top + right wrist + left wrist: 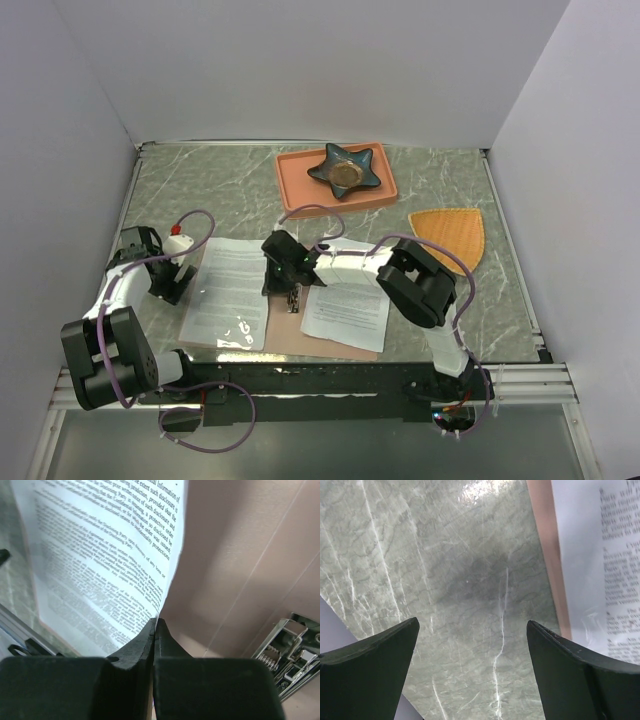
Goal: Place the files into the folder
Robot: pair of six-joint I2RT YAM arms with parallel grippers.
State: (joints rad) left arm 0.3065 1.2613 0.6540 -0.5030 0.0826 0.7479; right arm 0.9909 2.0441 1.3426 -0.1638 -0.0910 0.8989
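Note:
The pinkish-brown folder point(285, 335) lies open and flat near the front edge, with its silver clip point(291, 298) at the spine. A printed white sheet point(232, 290) lies on its left half and another point(348, 305) on its right half. My right gripper point(280, 272) is over the spine. In the right wrist view it point(155, 622) is shut on the edge of a sheet point(100, 560), which is lifted off the folder point(240, 555), with the clip point(292, 650) close by. My left gripper point(172, 280) is open and empty over bare table, left of the folder's edge point(547, 555).
A salmon-orange tray point(300, 190) holding a dark star-shaped dish point(346, 170) stands at the back. An orange fan-shaped mat point(452, 235) lies at the right. A small white housing with a red fitting is part of the left arm. White walls enclose the table.

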